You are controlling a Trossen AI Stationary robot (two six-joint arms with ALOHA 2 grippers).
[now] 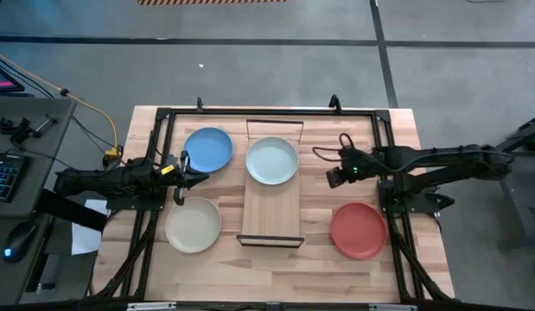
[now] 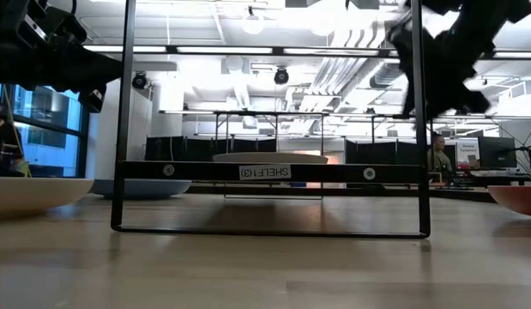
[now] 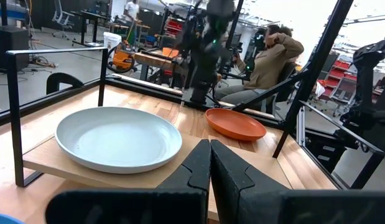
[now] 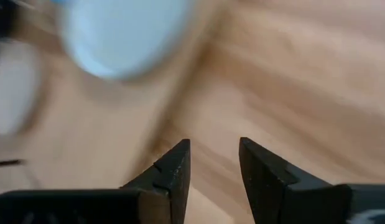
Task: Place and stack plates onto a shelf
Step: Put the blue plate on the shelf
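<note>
1. The pale blue-white plate [image 1: 272, 161] lies flat on the shelf [image 1: 271, 216], toward its far end; 1 of 4 is placed.
2. The blue plate [image 1: 207, 149] and cream plate [image 1: 194, 225] rest on the table [image 1: 310, 259] left of the shelf; the red plate [image 1: 359, 230] rests to its right.
3. The left pincer [image 1: 182, 175] hangs between the blue and cream plates, its fingers pressed together, holding nothing.
4. The right pincer [image 1: 334, 177] hovers just right of the shelf, narrowly parted and empty.
5. Judgement: next, grip a plate by its rim, lift it level, clear the wire frame, and lower it centred onto the pale plate.
</note>
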